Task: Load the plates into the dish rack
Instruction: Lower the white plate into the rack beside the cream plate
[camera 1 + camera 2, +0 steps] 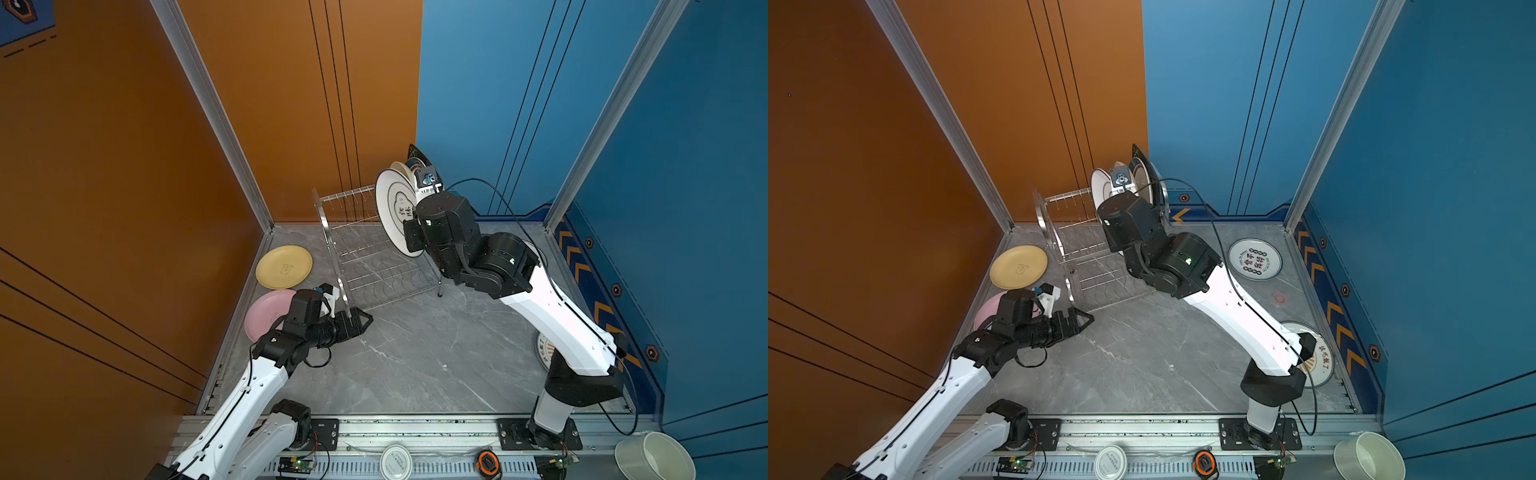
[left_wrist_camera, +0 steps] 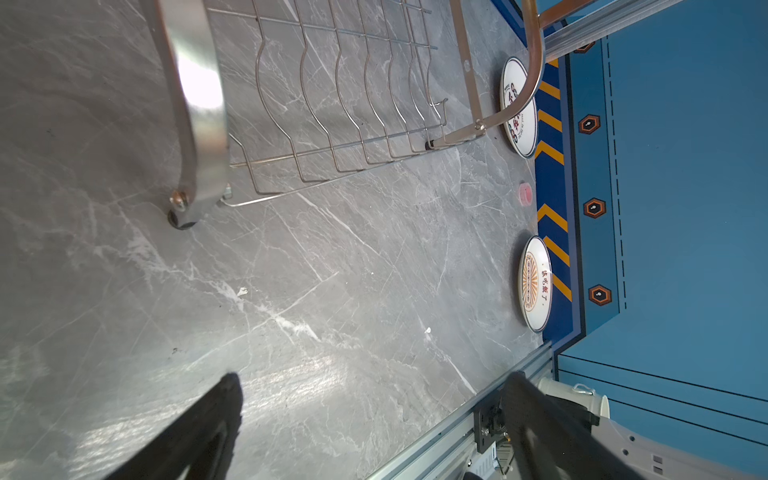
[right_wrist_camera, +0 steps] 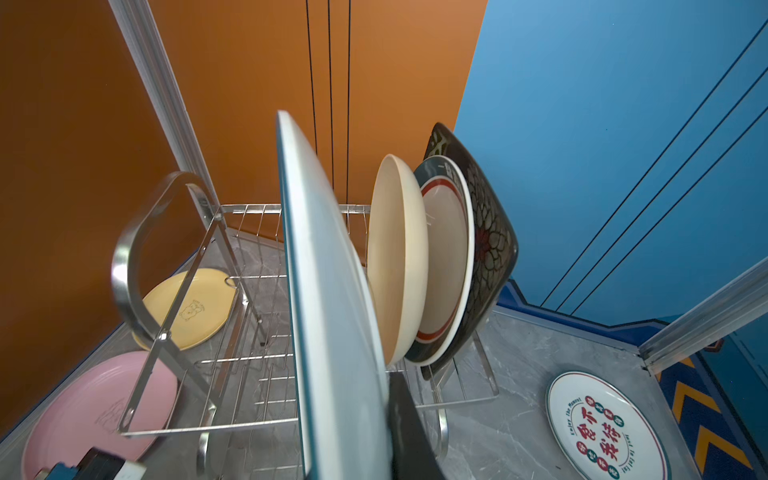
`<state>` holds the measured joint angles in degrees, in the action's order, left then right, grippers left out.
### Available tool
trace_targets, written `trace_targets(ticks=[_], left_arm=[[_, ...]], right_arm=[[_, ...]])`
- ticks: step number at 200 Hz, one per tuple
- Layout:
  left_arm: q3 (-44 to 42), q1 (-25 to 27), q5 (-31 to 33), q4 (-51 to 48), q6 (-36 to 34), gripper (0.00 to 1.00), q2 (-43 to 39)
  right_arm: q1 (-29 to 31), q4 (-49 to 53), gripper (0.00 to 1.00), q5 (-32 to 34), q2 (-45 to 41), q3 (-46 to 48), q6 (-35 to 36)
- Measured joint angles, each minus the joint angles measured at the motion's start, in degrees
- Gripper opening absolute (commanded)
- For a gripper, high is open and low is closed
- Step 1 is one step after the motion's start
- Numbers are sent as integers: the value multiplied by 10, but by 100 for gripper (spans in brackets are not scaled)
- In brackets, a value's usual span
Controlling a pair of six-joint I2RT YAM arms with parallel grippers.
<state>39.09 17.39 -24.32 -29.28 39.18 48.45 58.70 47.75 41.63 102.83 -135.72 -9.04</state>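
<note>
The white plate (image 3: 324, 270) with the green rim stands on its edge between the right fingers (image 3: 409, 432), which are closed narrow on its rim. One dark finger lies on the face toward the loaded plates, and the other is hidden behind the plate. I judge it is held so because the upper tier of the rack (image 3: 121, 274) takes plates only upright, between its wires. The plate hangs over this tier, nearly parallel to the plates that stand there. Whether its rim is in a slot I cannot tell, as the plate itself hides that place.

On the side of the visible finger three plates stand close together. The beige plate (image 3: 399, 257) is nearest, with a clear gap to the held one. Then comes a red-ringed plate (image 3: 446, 266), then the black plate (image 3: 494, 249) at the end of the rack. All three lean the same way. On the other side of the held plate the slots look free.

Four plates lie flat on the surface (image 1: 415, 353). The yellow plate (image 3: 191, 307) and pink plate (image 3: 91, 399) are beyond the rack's other end. The character plate (image 3: 602, 424) and sunburst plate (image 2: 536, 282) are on the right arm's side.

The left fingers (image 2: 195, 436) are wide open and hold nothing. They hover well above the surface, just beside the rack's near leg, with the pink plate behind them.
</note>
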Motion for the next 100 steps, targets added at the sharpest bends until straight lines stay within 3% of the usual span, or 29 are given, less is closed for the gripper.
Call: trace_targets(ticks=[38, 100], left_arm=[[0, 5, 5, -3, 0, 98, 0], [0, 11, 16, -4, 0, 98, 0]], right_arm=[[-5, -109, 0, 47, 47, -3, 66], [-46, -201, 0, 63, 110, -8, 108]])
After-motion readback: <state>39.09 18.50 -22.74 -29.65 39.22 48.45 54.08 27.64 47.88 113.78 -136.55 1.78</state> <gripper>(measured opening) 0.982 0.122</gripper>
